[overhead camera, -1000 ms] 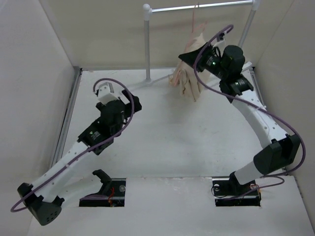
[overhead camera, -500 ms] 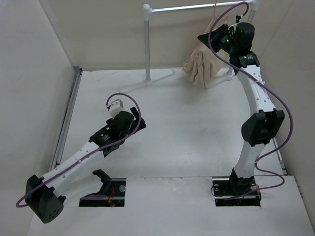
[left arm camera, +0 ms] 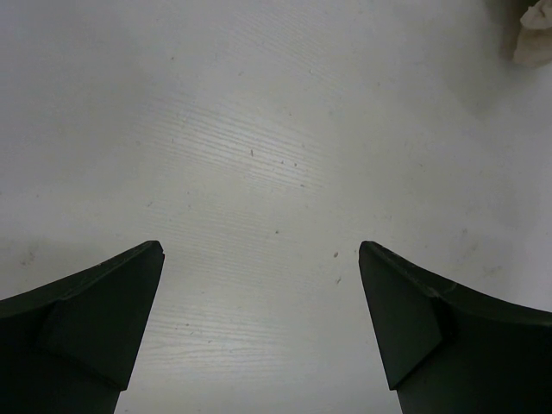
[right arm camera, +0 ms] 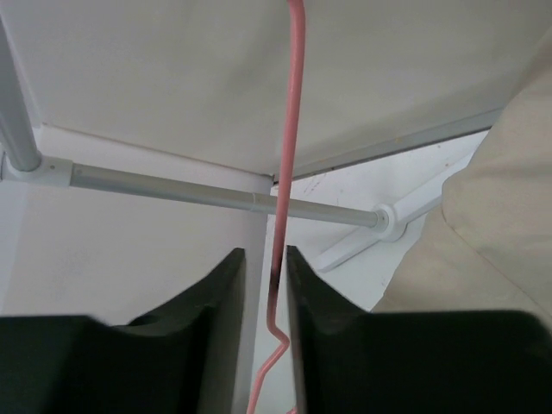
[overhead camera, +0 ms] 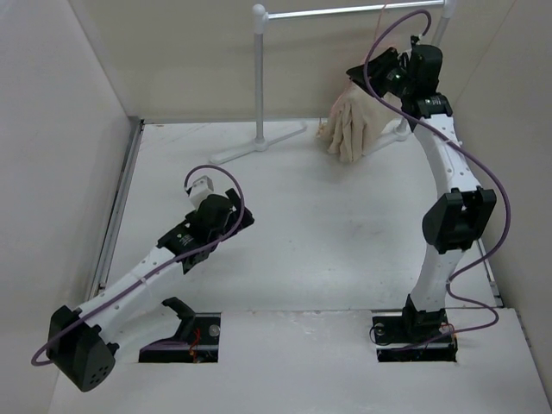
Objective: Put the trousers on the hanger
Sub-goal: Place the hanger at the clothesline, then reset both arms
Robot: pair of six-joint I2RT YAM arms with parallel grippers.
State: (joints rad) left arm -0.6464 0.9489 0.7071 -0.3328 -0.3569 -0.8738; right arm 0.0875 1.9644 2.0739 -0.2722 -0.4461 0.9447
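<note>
The beige trousers [overhead camera: 354, 121] hang folded over the pink wire hanger [overhead camera: 383, 26], lifted off the table below the white rail. My right gripper [overhead camera: 360, 71] is raised high at the back right and is opening around the hanger's neck. In the right wrist view the pink wire [right arm camera: 289, 129] runs up between my narrow jaws [right arm camera: 266, 252] and crosses the rail bar [right arm camera: 216, 194]. The trousers [right arm camera: 500, 216] fill the right side. I cannot tell whether the hook rests on the rail. My left gripper [overhead camera: 240, 217] is open and empty over bare table [left arm camera: 259, 250].
The white rail stand has an upright post [overhead camera: 259, 78], a top bar [overhead camera: 345, 12] and a foot [overhead camera: 250, 148] on the table at the back. Walls close in the left, back and right. A white strip [overhead camera: 116, 216] runs along the table's left edge.
My right arm has carried the hanger with the trousers back and to the right, close under the rail's right end. My left arm has come down.
</note>
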